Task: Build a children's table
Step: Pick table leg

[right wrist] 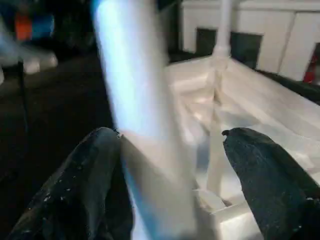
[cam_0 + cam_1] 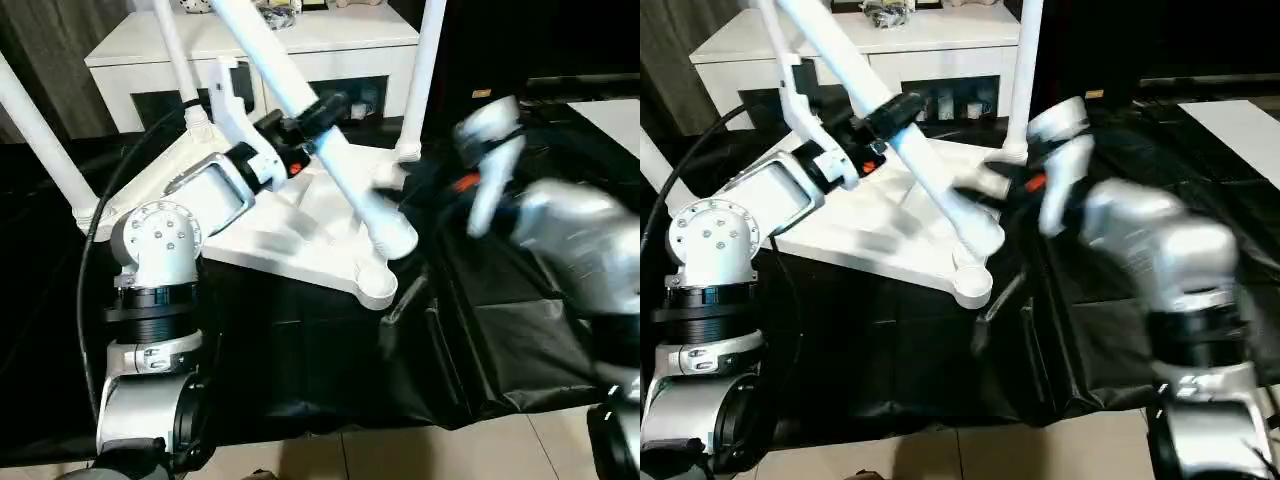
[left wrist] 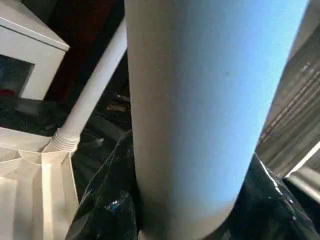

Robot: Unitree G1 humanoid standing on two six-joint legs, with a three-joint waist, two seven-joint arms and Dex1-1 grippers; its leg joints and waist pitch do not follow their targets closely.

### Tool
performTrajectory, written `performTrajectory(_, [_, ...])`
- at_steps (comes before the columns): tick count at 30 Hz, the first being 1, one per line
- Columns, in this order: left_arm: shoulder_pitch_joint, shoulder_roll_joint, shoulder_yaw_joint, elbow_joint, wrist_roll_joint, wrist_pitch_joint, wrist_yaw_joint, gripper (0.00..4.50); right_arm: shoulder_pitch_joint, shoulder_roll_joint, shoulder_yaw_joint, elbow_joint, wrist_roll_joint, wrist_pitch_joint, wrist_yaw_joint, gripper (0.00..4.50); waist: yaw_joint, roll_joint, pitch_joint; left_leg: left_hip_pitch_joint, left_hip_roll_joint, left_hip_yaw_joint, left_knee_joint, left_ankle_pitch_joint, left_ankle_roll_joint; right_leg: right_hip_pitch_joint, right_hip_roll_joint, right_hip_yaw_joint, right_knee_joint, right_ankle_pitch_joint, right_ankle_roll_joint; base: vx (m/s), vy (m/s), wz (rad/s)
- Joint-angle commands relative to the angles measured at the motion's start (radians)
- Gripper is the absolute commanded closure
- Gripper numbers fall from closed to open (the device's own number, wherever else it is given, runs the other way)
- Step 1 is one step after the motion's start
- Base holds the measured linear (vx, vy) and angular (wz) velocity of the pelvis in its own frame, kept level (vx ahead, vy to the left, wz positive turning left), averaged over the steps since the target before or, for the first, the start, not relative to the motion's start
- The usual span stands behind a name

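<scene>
While the children's table lies upside down on black sheeting, its ribbed white underside faces up and three round legs stand at the left, far-left and far-right corners. The near corner socket sits well back from the sheeting's front edge, beyond which is pale floor. My left gripper is closed around the fourth leg at mid-length. This leg's long axis slants from upper left, over the white cabinet, down to its blunt end just above the near corner socket. It is smooth, round, matte plastic. My right gripper has its black fingers spread wide with the leg's lower part just beyond their tips, not pinched. Open sheeting lies to my right.
</scene>
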Motion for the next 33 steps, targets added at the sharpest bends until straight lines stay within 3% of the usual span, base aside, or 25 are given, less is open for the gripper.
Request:
performTrajectory(1, [0.005,0.008,-0.019,-0.025,0.007,0.007,-0.018,2.69,0.010,0.011,0.050,-0.019,-0.036,-0.028,0.002,0.77,-0.001,-0.025,-0.073,0.026,0.038,-0.023,-0.074,-0.206,0.001,0.045,-0.029,0.026,-0.070,-0.301,-0.156,0.000,0.000,0.00])
performTrajectory(6, [0.012,0.024,-0.049,-0.029,0.031,0.003,-0.035,2.69,0.005,0.025,0.128,-0.003,-0.099,-0.064,-0.004,1.17,-0.004,-0.023,-0.073,0.026,0.039,-0.025,-0.076,-0.218,-0.005,0.045,-0.029,0.028,-0.067,-0.287,-0.156,0.000,0.000,0.00])
performTrajectory(7, [0.012,0.026,-0.052,-0.029,0.035,0.001,-0.036,2.69,0.004,0.026,0.135,-0.001,-0.104,-0.068,-0.003,1.30,-0.004,-0.026,-0.073,0.026,0.039,-0.025,-0.076,-0.216,-0.004,0.045,-0.028,0.028,-0.068,-0.283,-0.158,0.000,0.000,0.00])
performTrajectory(13, [0.019,0.040,-0.073,-0.029,0.060,-0.012,-0.044,2.69,0.000,0.040,0.149,0.013,-0.126,-0.079,-0.014,1.81,-0.005,-0.023,-0.072,0.027,0.039,-0.025,-0.077,-0.220,-0.003,0.045,-0.028,0.029,-0.066,-0.275,-0.164,0.000,0.000,0.00])
performTrajectory(21, [0.027,0.050,-0.091,-0.028,0.085,-0.030,-0.058,2.69,0.034,0.051,0.143,-0.021,-0.095,-0.066,0.017,2.40,-0.006,-0.024,-0.071,0.026,0.039,-0.024,-0.077,-0.223,0.001,0.046,-0.028,0.029,-0.067,-0.271,-0.167,0.000,0.000,0.00])
performTrajectory(24, [0.041,0.063,-0.107,-0.045,0.093,-0.036,-0.084,2.69,0.084,0.037,0.142,-0.075,-0.037,-0.073,0.103,2.61,-0.001,-0.018,-0.072,0.029,0.042,-0.025,-0.078,-0.227,0.002,0.046,-0.031,0.031,-0.066,-0.267,-0.166,0.000,0.000,0.00])
performTrajectory(26, [0.050,0.075,-0.121,-0.059,0.093,-0.044,-0.119,2.69,0.103,0.027,0.141,-0.089,-0.017,-0.072,0.133,2.64,-0.003,-0.021,-0.072,0.026,0.041,-0.025,-0.078,-0.219,0.006,0.047,-0.029,0.030,-0.066,-0.251,-0.170,0.000,0.000,0.00])
performTrajectory(28, [0.062,0.089,-0.134,-0.080,0.079,-0.043,-0.169,2.69,0.119,0.023,0.133,-0.098,0.008,-0.063,0.157,2.65,-0.004,-0.020,-0.073,0.026,0.040,-0.025,-0.078,-0.226,0.007,0.047,-0.029,0.029,-0.067,-0.259,-0.172,0.000,0.000,0.00])
performTrajectory(30, [0.082,0.102,-0.133,-0.111,0.019,-0.015,-0.250,2.13,0.138,0.023,0.112,-0.109,0.050,-0.049,0.186,2.65,-0.004,-0.021,-0.071,0.024,0.042,-0.026,-0.080,-0.237,0.008,0.049,-0.032,0.029,-0.064,-0.275,-0.175,0.000,0.000,0.00])
performTrajectory(33, [0.118,0.100,-0.079,-0.156,-0.161,0.046,-0.433,1.91,0.169,0.015,0.073,-0.132,0.128,-0.020,0.248,2.66,-0.005,-0.023,-0.069,0.026,0.041,-0.025,-0.081,-0.250,0.014,0.048,-0.032,0.029,-0.066,-0.289,-0.187,0.000,0.000,0.00])
